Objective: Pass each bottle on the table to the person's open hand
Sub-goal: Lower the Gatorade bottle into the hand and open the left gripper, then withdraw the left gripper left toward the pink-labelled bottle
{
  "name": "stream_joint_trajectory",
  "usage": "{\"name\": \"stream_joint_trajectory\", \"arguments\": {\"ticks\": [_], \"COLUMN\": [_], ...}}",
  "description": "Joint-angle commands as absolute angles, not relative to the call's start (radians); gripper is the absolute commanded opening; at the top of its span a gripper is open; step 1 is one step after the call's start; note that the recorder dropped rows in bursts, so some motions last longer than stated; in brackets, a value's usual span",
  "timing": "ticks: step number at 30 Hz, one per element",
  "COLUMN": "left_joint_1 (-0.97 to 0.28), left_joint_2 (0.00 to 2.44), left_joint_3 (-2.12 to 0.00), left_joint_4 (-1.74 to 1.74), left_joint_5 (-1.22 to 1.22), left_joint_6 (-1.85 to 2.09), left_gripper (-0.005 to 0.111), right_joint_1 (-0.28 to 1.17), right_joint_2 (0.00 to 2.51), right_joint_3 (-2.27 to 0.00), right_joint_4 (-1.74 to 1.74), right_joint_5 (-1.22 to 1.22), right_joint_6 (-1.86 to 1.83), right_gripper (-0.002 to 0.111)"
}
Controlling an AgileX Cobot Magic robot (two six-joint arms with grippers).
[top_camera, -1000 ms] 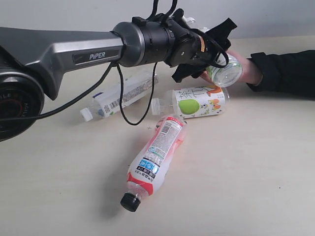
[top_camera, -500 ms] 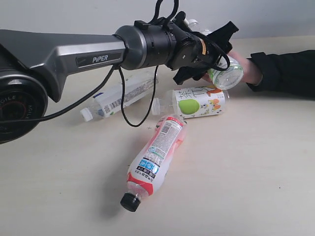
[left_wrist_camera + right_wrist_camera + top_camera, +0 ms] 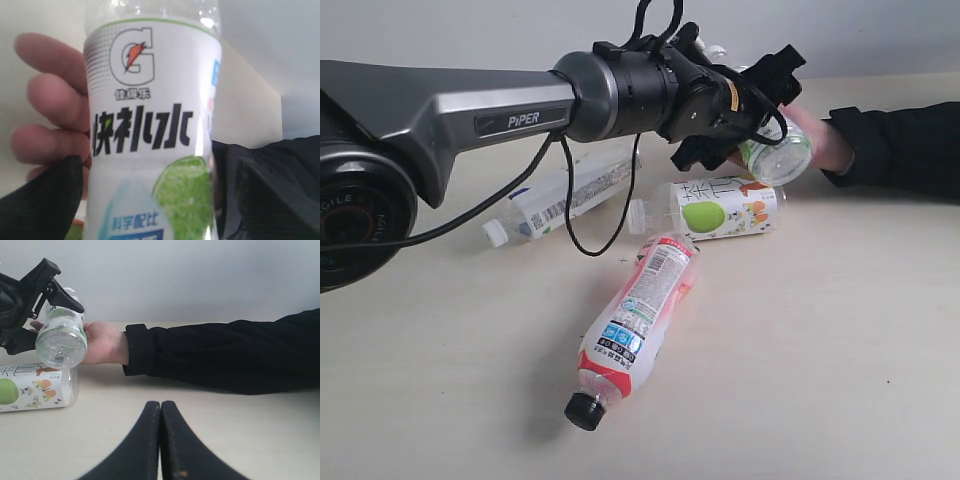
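Exterior view is showing the left fingers (image 3: 782,62) opening around a white-green bottle (image 3: 778,152) tilted against the person's hand (image 3: 818,138) near the counter's (image 3: 840,330) far edge, likely so the palm can take it; the right fingers (image 3: 145,440) are resting pressed together, empty.

Bottles: 4 total; 3 lie on the table (image 3: 820,350) (1 red-pink-label bottle (image 3: 640,315), 1 apple-label bottle (image 3: 720,208), 1 white-cap bottle (image 3: 565,195)); the 4th, a lime-label bottle (image 3: 775,150), sits off the surface. Caps visible: 1 black cap (image 3: 582,411), 2 whitish; the 4th can't be made out. Person's hand (image 3: 820,135): 1, with 1 black sleeve (image 3: 910,150); robot arm (image 3: 470,110) in exterior view: 1; grippers: 2, left gripper (image 3: 740,110) and right gripper (image 3: 161,407), one per wrist view.
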State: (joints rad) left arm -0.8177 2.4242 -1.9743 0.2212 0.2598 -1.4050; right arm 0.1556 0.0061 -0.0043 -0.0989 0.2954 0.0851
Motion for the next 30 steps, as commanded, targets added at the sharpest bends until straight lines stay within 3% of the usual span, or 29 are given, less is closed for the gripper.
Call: {"name": "stream_joint_trajectory", "arguments": {"ticks": [1,4,23,26,30], "left_joint_1": [-0.815,-0.815,-0.855,-0.862,-0.862], "left_joint_2": [2.419,2.412,2.226,2.195,2.152], "left_joint_3": [-1.983,-1.983,-1.983,-1.983,-1.983], "left_joint_4": [0.227,0.227,0.215,0.21,0.201], "left_joint_5": [0.252,0.252,0.526,0.61,0.734], "left_joint_6": [-1.362,-1.362,-0.895,-0.779,-0.64], "left_gripper": [0.088,0.093,0.092,0.082,0.042], "right_joint_1": [0.151,0.151,0.151,0.151,0.151], "right_joint_2": [0.0,0.0,0.0,0.0,0.0], "right_joint_3": [0.0,0.0,0.0,0.0,0.0], "right_joint_4": [-0.103,-0.103,-0.103,-0.103,-0.103], "right_joint_5": [0.285,0.285,0.283,0.283,0.283], "right_joint_6": [0.08,0.08,0.08,0.08,0.08], "right_gripper": [0.0,0.0,0.0,0.0,0.0]}}
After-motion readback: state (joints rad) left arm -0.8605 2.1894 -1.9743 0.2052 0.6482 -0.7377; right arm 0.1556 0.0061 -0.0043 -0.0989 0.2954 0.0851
